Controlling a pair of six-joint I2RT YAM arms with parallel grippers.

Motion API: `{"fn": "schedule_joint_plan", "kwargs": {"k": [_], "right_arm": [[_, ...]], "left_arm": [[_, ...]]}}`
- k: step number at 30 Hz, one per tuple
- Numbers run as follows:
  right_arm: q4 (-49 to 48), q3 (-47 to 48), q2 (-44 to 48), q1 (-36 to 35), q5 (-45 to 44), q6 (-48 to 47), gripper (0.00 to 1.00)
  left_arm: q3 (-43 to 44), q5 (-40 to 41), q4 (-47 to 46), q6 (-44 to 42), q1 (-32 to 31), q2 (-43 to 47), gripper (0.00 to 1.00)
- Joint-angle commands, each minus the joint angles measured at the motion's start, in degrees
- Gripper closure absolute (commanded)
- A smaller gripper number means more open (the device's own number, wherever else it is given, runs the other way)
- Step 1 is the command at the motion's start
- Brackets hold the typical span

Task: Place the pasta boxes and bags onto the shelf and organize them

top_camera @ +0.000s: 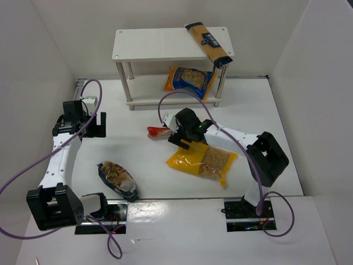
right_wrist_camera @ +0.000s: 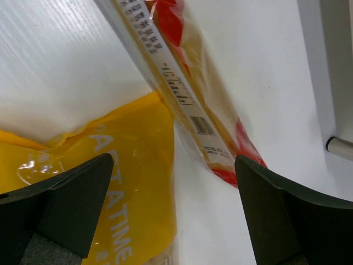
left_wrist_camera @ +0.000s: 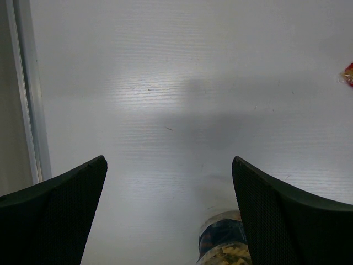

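Note:
The white shelf (top_camera: 149, 45) stands at the back. The tan-and-navy spaghetti pack (top_camera: 209, 43) lies on its top board, overhanging the front edge near the right end. The blue-orange bag (top_camera: 189, 81) lies on the lower tier. My right gripper (top_camera: 182, 137) is open and empty, low over the long red pack (top_camera: 157, 132) and the far edge of the yellow windowed bag (top_camera: 203, 160). In the right wrist view the red pack (right_wrist_camera: 187, 94) and the yellow bag (right_wrist_camera: 110, 176) lie between the open fingers (right_wrist_camera: 71, 204). My left gripper (top_camera: 95, 124) is open and empty. The dark-blue clear bag (top_camera: 117, 179) lies at the front left and shows in the left wrist view (left_wrist_camera: 223, 243).
White walls close in the table on the left, back and right. A shelf leg (right_wrist_camera: 342, 146) shows at the right edge of the right wrist view. A corner of the red pack (left_wrist_camera: 347, 74) shows at the right edge of the left wrist view. Purple cables loop over both arms.

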State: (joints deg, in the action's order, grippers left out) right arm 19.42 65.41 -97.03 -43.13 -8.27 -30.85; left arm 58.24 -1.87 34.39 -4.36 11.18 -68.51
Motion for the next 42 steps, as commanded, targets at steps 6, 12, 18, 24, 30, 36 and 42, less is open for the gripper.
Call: {"fn": "schedule_joint_plan", "kwargs": {"k": [6,12,18,24,30,36,42], "right_arm": [[-4.2,3.7,-3.8,6.7,7.5,-7.4,0.01],[-3.7,7.5,-8.4,10.5,11.5,-10.6,0.01],[-4.2,8.1,-11.3,13.6,14.2,-11.8,0.01],[-4.2,8.1,-13.3,15.5,16.2,-13.4,0.01],[-1.0,9.9,-17.0,16.1,19.7,-14.7,0.03],[4.6,13.7,-20.0,16.1,23.5,-14.6,1.00],[6.9,11.8,-7.3,13.5,25.1,-12.1,1.00]], "left_arm": [[0.0,-1.0,-0.8,-0.6,0.0,0.2,0.00],[0.0,-0.5,-0.8,-0.6,0.0,-0.3,0.00],[0.0,-0.5,-0.8,-0.6,0.0,-0.3,0.00],[0.0,-0.5,-0.8,-0.6,0.0,-0.8,0.00],[0.0,-1.0,-0.8,-0.6,0.0,-0.8,0.00],[0.0,-1.0,-0.8,-0.6,0.0,-1.4,0.00],[0.0,-3.2,-0.3,-1.2,0.0,-0.1,0.00]]}}
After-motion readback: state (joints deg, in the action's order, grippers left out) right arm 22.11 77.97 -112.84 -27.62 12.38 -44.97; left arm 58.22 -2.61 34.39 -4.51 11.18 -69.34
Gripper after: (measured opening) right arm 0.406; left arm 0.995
